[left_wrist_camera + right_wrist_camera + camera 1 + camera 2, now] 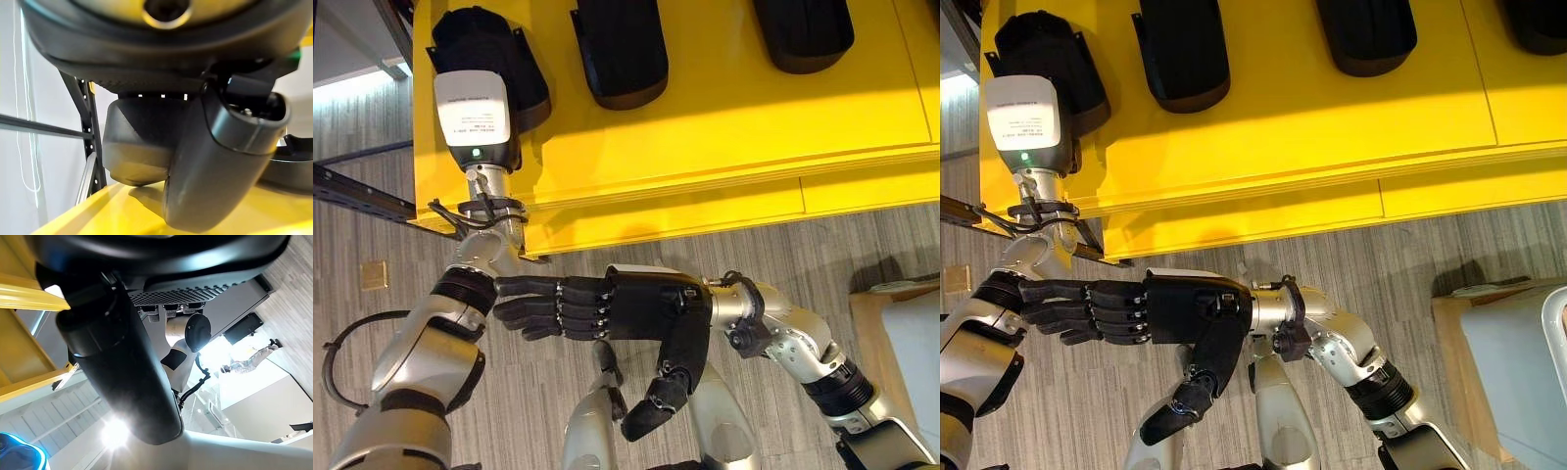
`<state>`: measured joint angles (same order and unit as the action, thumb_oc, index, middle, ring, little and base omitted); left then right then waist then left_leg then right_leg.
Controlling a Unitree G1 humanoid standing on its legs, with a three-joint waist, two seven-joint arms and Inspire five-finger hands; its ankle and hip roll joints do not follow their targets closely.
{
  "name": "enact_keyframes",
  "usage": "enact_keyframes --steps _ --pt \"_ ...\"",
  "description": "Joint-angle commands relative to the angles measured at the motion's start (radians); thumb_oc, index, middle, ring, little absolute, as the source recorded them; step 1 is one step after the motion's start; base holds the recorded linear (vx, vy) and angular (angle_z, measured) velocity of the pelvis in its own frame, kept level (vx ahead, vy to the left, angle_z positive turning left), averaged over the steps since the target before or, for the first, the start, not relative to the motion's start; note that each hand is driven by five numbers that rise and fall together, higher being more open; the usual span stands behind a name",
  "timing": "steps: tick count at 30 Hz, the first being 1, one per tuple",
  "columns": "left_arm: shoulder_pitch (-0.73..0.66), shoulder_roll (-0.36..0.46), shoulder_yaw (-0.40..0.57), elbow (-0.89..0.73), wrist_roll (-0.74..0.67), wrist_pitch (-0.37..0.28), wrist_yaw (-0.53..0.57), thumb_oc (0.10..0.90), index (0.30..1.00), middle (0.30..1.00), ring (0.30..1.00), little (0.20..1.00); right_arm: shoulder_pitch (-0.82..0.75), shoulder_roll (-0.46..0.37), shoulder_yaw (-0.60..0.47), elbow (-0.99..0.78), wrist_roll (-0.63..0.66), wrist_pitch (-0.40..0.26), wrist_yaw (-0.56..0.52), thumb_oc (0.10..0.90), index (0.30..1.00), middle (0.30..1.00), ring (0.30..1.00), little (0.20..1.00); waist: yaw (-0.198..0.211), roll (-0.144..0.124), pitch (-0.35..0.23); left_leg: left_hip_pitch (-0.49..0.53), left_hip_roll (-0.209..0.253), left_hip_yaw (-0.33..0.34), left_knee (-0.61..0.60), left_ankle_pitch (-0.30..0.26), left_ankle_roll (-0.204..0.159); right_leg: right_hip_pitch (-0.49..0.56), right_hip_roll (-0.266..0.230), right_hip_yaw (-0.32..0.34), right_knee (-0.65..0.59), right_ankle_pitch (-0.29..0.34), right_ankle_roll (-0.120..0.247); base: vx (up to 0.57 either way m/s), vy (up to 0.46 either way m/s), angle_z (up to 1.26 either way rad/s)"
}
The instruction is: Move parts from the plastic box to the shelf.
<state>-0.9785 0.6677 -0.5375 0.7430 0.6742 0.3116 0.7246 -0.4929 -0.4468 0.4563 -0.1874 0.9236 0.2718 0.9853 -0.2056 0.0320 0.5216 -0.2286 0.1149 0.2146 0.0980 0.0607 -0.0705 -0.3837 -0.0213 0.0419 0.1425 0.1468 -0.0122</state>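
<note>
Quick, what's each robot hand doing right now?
Left robot hand: on a black part on the yellow shelf; fingers hidden.
Right robot hand: open, empty.

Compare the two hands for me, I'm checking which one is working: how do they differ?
The left hand reaches onto the yellow shelf at a black part; its fingers are hidden. The right hand hangs over the floor below the shelf, fingers straight, holding nothing. Both are black with white backs.

A workshop or warehouse floor. A yellow shelf [705,147] on dark steel racking [88,142] holds black moulded parts [622,49] above grey plank flooring [754,250].
</note>
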Motion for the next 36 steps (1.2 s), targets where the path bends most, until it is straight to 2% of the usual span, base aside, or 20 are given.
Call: enact_keyframes --steps 1,12,18,25,36 --pt "-0.112 0.084 0.004 0.037 0.055 0.059 -0.017 0.400 0.300 0.300 0.300 0.300 -0.028 0.039 -0.013 -0.100 0.076 -0.022 0.053 0.900 1.000 1.000 1.000 1.000 -0.021 0.024 -0.071 -0.042 0.059 -0.068 0.048 -0.001 -0.018 -0.004 -0.063 0.012 0.162 -0.193 0.069 0.00 0.000 0.00" --pt "-0.164 0.092 -0.079 0.078 0.162 0.090 -0.075 0.400 0.300 0.300 0.300 0.300 -0.047 0.017 -0.013 -0.072 0.077 -0.007 0.061 0.900 1.000 1.000 1.000 1.000 -0.047 0.054 -0.076 -0.023 0.051 -0.056 0.031 0.001 -0.023 -0.012 -0.068 0.034 0.161 -0.192 0.073 0.01 0.044 -0.01" --pt "-0.156 0.124 -0.112 0.111 0.195 0.062 -0.087 0.400 0.300 0.300 0.300 0.300 -0.043 0.001 -0.002 -0.071 0.075 0.004 0.069 0.900 1.000 1.000 1.000 1.000 -0.056 0.077 -0.079 -0.012 0.044 -0.048 0.026 -0.001 -0.025 -0.012 -0.078 0.044 0.163 -0.195 0.078 0.02 0.069 -0.09" --pt "-0.125 0.136 -0.137 0.149 0.226 0.027 -0.064 0.400 0.300 0.300 0.300 0.300 -0.051 -0.009 0.015 -0.069 0.080 0.004 0.047 0.900 1.000 1.000 1.000 1.000 -0.052 0.088 -0.082 -0.012 0.037 -0.050 0.035 -0.005 -0.023 -0.013 -0.089 0.043 0.172 -0.199 0.080 0.01 0.018 0.00" --pt "-0.100 0.199 -0.185 0.200 0.328 -0.015 -0.058 0.400 0.300 0.300 0.300 0.300 -0.071 -0.020 0.069 -0.051 0.088 -0.034 0.014 0.900 1.000 1.000 1.000 1.000 -0.038 0.114 -0.080 -0.015 0.029 -0.056 0.037 -0.003 -0.020 -0.011 -0.100 0.038 0.175 -0.203 0.084 0.00 0.009 0.00"
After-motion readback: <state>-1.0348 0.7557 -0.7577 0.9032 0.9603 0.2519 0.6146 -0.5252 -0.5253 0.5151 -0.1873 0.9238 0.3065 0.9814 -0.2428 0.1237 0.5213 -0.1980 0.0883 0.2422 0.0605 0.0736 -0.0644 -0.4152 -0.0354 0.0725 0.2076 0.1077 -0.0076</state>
